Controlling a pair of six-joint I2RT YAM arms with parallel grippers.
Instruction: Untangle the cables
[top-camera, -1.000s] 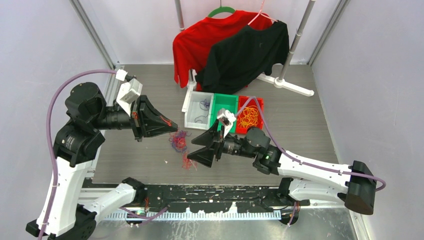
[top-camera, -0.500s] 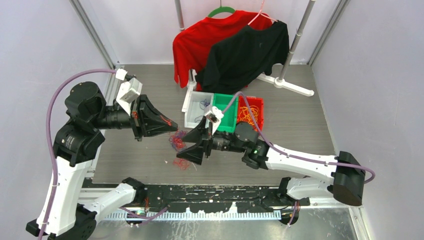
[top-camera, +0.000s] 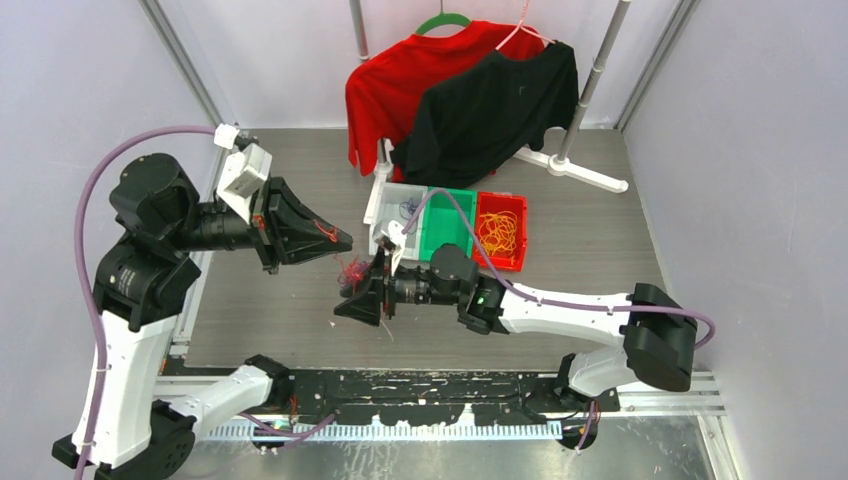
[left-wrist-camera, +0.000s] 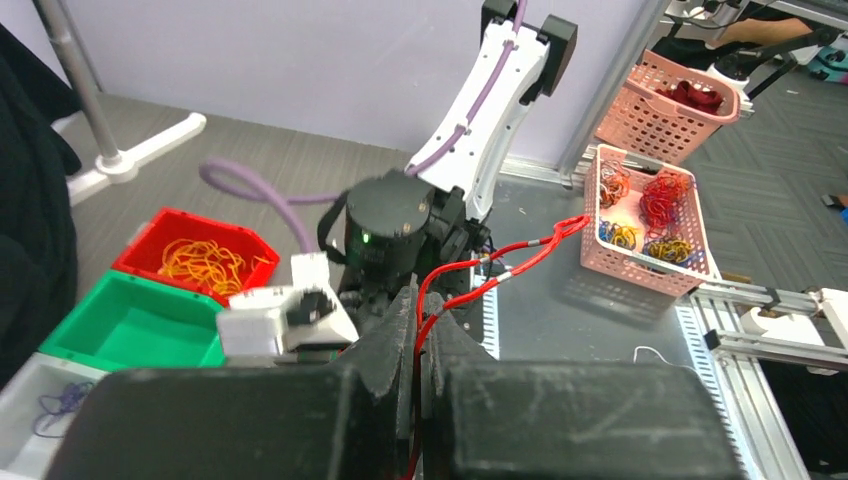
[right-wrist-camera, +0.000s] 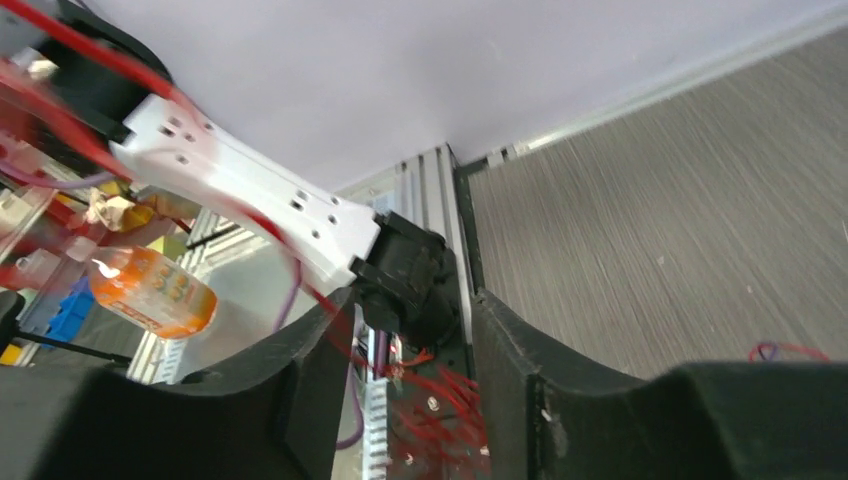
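My left gripper (top-camera: 343, 243) is shut on a thin red cable (left-wrist-camera: 470, 288), which loops out past the fingertips in the left wrist view. In the top view a small tangle of dark red and purple cables (top-camera: 351, 269) hangs from it well above the table. My right gripper (top-camera: 343, 303) is open, right below and against that tangle. In the right wrist view blurred red strands (right-wrist-camera: 450, 395) lie between its spread fingers (right-wrist-camera: 300, 375). I cannot tell whether they touch the pads. Some purple strands of the tangle are visible.
Three bins stand behind the right arm: white (top-camera: 388, 238) holding purple cables, green (top-camera: 452, 207), and red (top-camera: 519, 210) holding yellow-orange cables (top-camera: 497, 232). A rack with a red shirt (top-camera: 385, 85) and a black shirt (top-camera: 495, 105) stands at the back.
My right gripper has moved left across the table to the tangle. My left gripper has risen slightly, lifting the tangle, still shut on the red cable.
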